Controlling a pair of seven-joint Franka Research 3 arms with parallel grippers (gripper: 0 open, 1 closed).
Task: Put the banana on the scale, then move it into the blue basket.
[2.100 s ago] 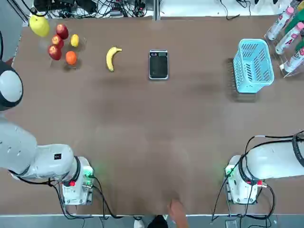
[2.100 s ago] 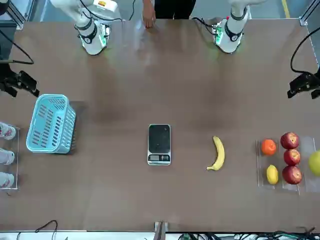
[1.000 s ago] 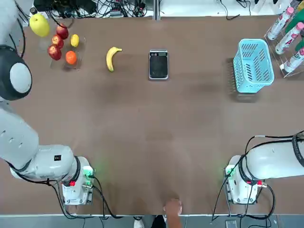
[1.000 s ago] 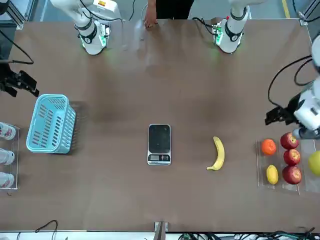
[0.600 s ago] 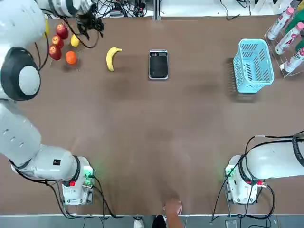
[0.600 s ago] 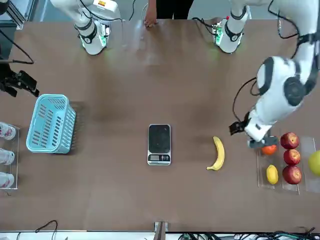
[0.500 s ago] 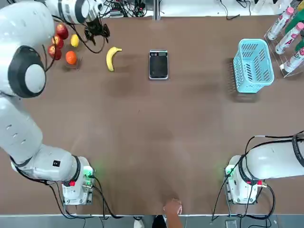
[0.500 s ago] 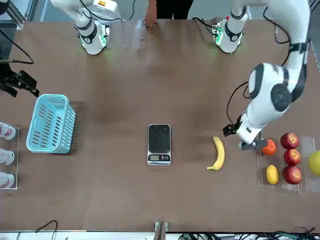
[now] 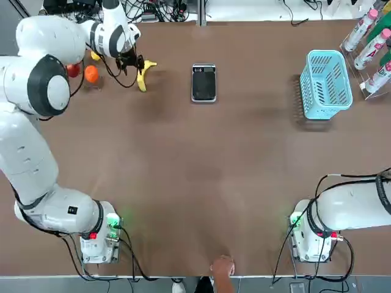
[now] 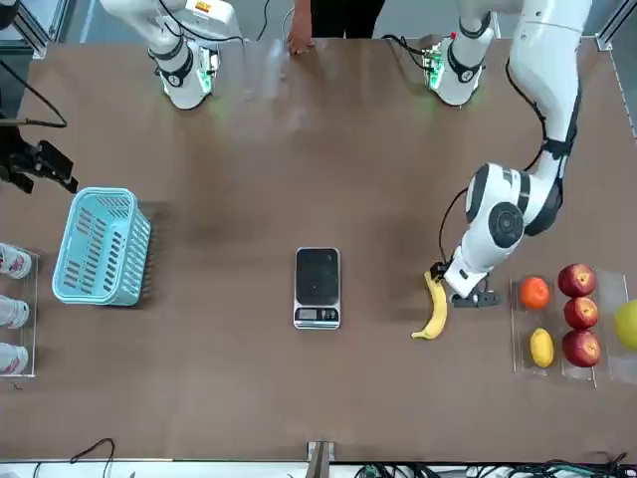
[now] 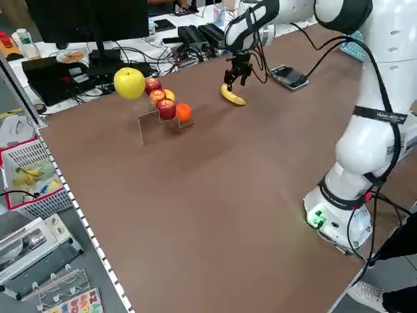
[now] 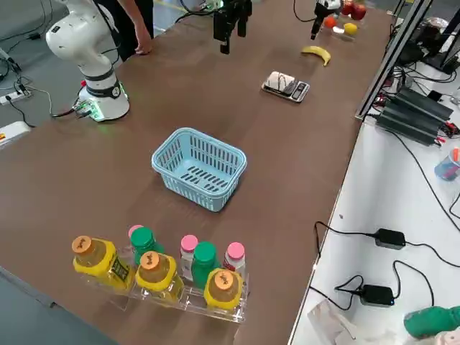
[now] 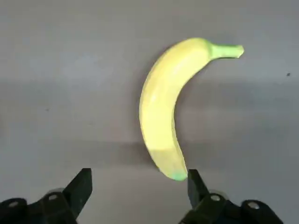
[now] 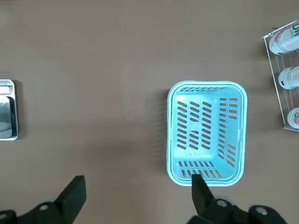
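**Brown worktop, left arm at the banana**

Brown worktop carries all three task things, well apart in a row. Your banana lies flat near the fruit stand, not yet lifted. The scale sits bare beside it, and the blue basket stands far toward the right arm's side.

You are in the first step: reaching for the pick-up. Your left gripper hovers at one end of the banana, fingers spread, nothing grasped. Your right gripper is parked high above the basket, fingers released.

Next, judge it so: centre the fingers across the banana's middle, descend, clench, then carry it to the scale.
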